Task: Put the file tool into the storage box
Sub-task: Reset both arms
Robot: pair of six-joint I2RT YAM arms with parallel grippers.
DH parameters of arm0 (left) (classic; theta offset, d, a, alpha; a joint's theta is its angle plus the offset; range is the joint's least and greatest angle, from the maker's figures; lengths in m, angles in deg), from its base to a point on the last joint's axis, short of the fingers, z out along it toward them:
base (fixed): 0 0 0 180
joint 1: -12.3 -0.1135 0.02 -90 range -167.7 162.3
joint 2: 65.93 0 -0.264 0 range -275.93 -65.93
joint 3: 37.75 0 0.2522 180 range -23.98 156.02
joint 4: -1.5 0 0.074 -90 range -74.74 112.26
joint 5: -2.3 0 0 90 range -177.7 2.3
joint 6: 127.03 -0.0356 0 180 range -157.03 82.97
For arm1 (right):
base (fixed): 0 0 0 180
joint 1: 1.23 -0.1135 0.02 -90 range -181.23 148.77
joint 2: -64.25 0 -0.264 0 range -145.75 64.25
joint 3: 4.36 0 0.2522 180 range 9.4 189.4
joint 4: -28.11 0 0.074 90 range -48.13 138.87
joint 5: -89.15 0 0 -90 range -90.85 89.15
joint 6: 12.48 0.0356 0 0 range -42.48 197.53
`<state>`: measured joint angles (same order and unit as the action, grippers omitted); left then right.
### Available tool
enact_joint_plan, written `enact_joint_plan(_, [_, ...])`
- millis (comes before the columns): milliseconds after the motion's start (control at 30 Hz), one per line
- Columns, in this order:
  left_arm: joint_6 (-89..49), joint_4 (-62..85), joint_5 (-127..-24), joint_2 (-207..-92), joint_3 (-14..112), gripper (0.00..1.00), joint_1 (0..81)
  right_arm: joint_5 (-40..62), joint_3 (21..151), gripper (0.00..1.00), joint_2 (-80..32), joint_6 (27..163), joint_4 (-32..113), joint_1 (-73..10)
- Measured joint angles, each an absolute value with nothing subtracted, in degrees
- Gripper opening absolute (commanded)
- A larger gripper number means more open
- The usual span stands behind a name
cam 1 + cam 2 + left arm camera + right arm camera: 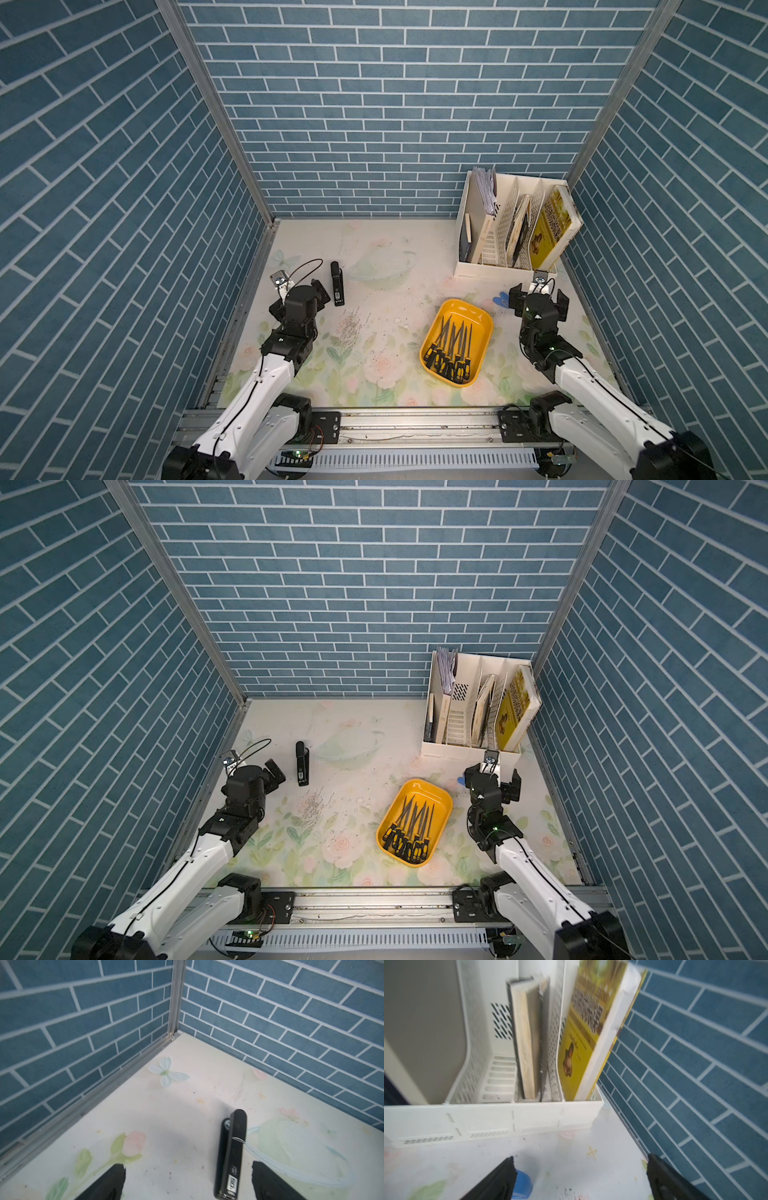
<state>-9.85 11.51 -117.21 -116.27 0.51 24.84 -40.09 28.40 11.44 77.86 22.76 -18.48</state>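
Note:
The storage box is a shallow yellow tray lying right of the table's middle in both top views. Several file tools with black-and-yellow handles lie inside it, points toward the back wall. My right gripper hovers behind and to the right of the tray, open with nothing between its fingers. Far to the left of the tray, my left gripper is open and empty near the left wall.
A black stapler lies just right of the left gripper, with loose staples in front of it. A tall white book rack stands at the back right. A small blue clip lies beside the right gripper.

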Motion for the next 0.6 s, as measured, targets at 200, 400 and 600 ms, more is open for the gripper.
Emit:
enact_joint_plan(200, [-16.7,-2.2,-121.5,-119.0,-8.5,1.00,23.8,-31.4,18.5,1.00,5.8,76.5,1.6,-15.2])
enact_joint_plan(400, [-21.0,-16.8,-121.6,-125.4,-10.9,1.00,21.5,-27.5,17.7,1.00,-8.7,73.5,-16.6,-14.4])
enact_joint_plan(600, [-25.6,-30.7,-119.6,-133.3,-12.5,1.00,20.3,-22.4,18.3,1.00,-17.9,72.4,-27.5,-12.8])
